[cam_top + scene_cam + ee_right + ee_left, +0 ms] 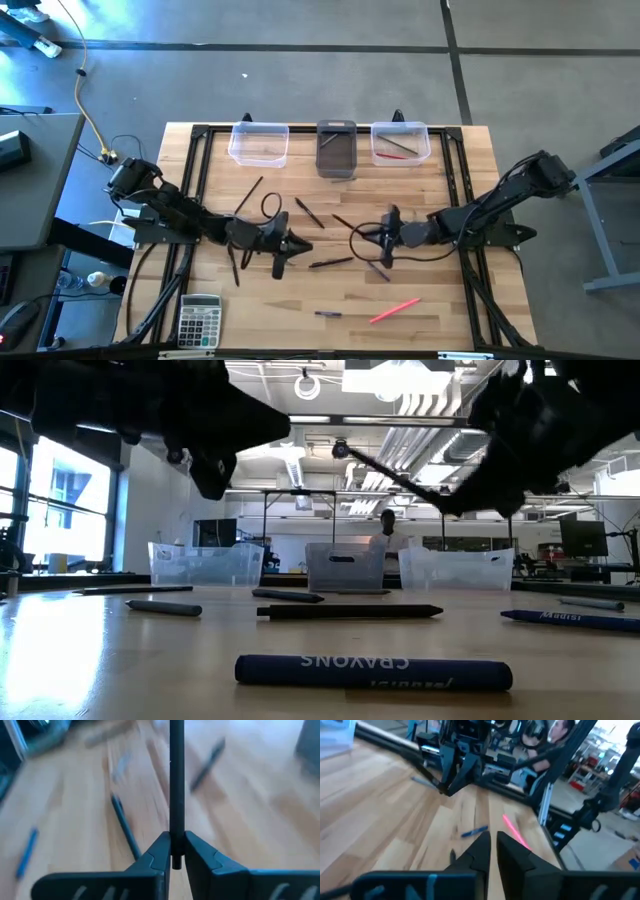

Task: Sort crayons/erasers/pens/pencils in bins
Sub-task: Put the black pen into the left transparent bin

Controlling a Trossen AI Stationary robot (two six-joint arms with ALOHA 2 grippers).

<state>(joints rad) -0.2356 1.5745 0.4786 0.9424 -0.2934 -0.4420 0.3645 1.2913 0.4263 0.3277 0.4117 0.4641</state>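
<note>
High view: the wooden table carries three bins in a row along its far edge, with the dark grey bin in the middle. A clear bin stands just left of the dark one, and another clear bin, with a red stick inside, just right of it. Between the dark bin and the near edge lies open wood with scattered sticks. The left gripper hangs well in front of the dark bin, toward the left; its fingers stand nearly together with a thin gap, holding nothing. The right gripper is in front of the dark bin, a little to the right, clamped on a thin black pen. A grey calculator sits at the near left corner. A pink crayon and a short blue crayon lie near the front edge.
</note>
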